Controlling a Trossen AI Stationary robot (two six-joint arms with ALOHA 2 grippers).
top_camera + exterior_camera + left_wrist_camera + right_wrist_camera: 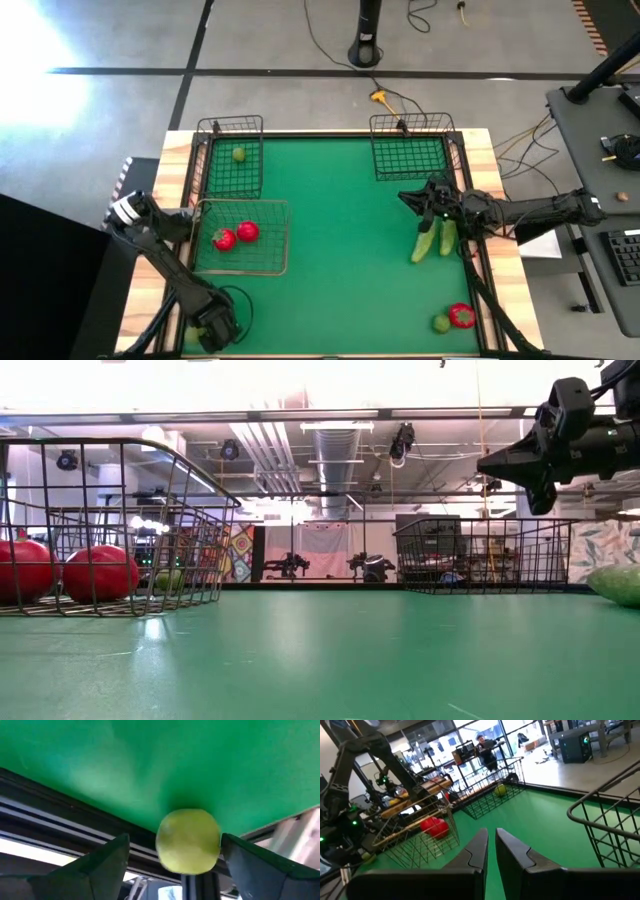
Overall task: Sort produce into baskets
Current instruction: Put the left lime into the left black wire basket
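My left gripper [210,330] is at the table's near left corner, open. Its fingers stand on either side of a yellow-green round piece [188,841] at the green mat's edge, with a gap on one side only. My right gripper [418,200] is shut and empty, held above the table in front of the far right dark basket [412,148]. Two green cucumbers [436,240] lie side by side on the mat beside it. Two red pieces [235,236] sit in the grey-wire basket [275,262]. One yellow-green piece [239,154] sits in the far left dark basket [228,180].
A red piece [461,316] and a yellow-green piece [441,323] lie together at the near right corner. The far right basket holds nothing. The mat's middle [340,250] is bare. Cables lie on the floor beyond the far edge.
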